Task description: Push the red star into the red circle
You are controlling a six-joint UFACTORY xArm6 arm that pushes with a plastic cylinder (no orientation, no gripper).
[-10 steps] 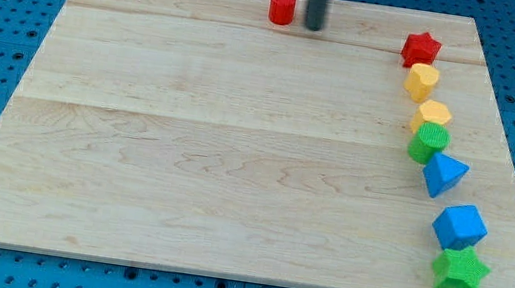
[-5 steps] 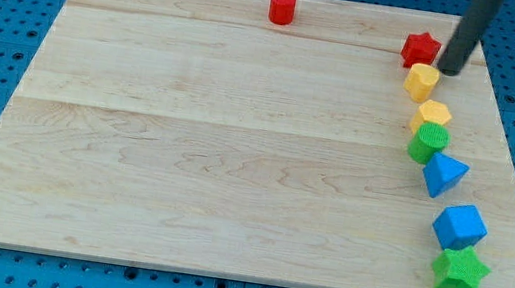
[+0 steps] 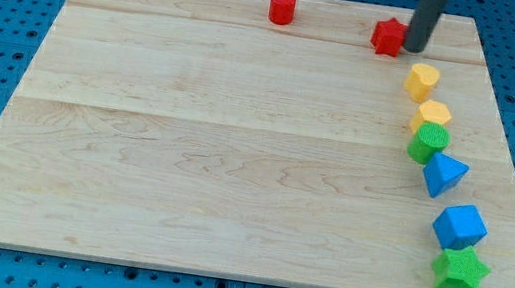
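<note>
The red star [image 3: 388, 36] lies near the top edge of the wooden board, right of centre. The red circle [image 3: 282, 6], a short red cylinder, stands at the top edge about a hundred pixels to the star's left. My tip [image 3: 415, 49] is at the lower end of the dark rod and touches the star's right side. The star and the circle are apart.
Down the board's right side runs a line of blocks: a yellow heart [image 3: 422, 81], a yellow hexagon [image 3: 433, 114], a green round block [image 3: 429, 142], a blue triangle [image 3: 443, 174], a blue cube-like block [image 3: 459, 227] and a green star [image 3: 460, 272]. The board [image 3: 185, 154] lies on blue pegboard.
My tip went from beside the red circle to the star's right side, then moved left. The red star has slid left, away from the yellow heart and toward the circle.
</note>
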